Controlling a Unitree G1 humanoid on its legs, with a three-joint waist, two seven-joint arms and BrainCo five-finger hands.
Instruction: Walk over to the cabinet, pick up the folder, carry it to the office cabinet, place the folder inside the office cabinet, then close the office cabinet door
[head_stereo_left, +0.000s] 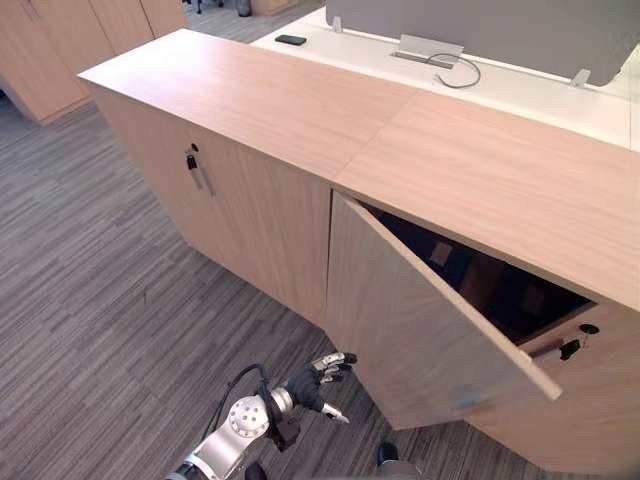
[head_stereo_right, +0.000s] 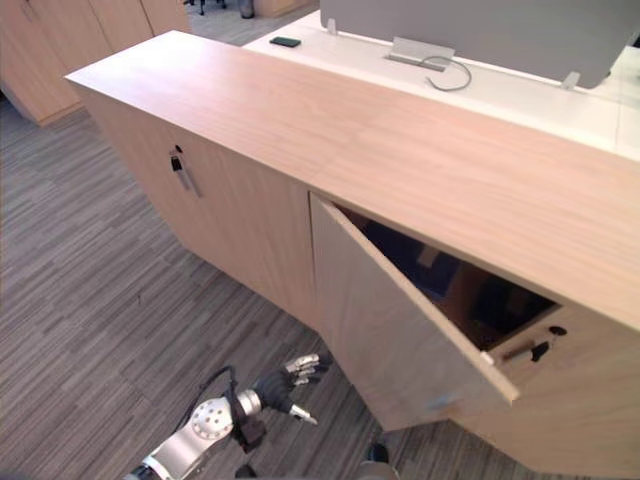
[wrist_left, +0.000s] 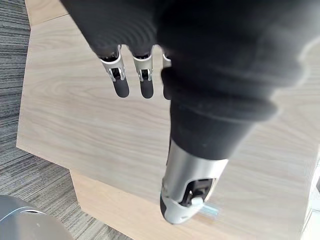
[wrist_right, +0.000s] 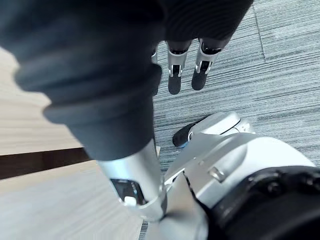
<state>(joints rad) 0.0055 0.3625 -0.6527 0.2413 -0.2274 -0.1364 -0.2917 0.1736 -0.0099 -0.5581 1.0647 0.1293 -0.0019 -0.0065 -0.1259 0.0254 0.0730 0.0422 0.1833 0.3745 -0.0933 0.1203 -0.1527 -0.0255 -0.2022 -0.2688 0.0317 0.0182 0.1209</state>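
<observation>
Cabinet (head_stereo_left: 480, 170): low, light wood. Door (head_stereo_left: 420, 320) half open, swung outward from left edge; dark interior behind, contents indistinct.

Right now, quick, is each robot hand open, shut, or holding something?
Left hand: open, holding nothing, near the cabinet door.
Right hand: open, holding nothing.

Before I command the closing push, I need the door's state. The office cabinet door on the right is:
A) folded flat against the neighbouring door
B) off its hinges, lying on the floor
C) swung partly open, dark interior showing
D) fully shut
C: the door stands angled out from the cabinet, with the dark interior showing behind its top edge.
</observation>
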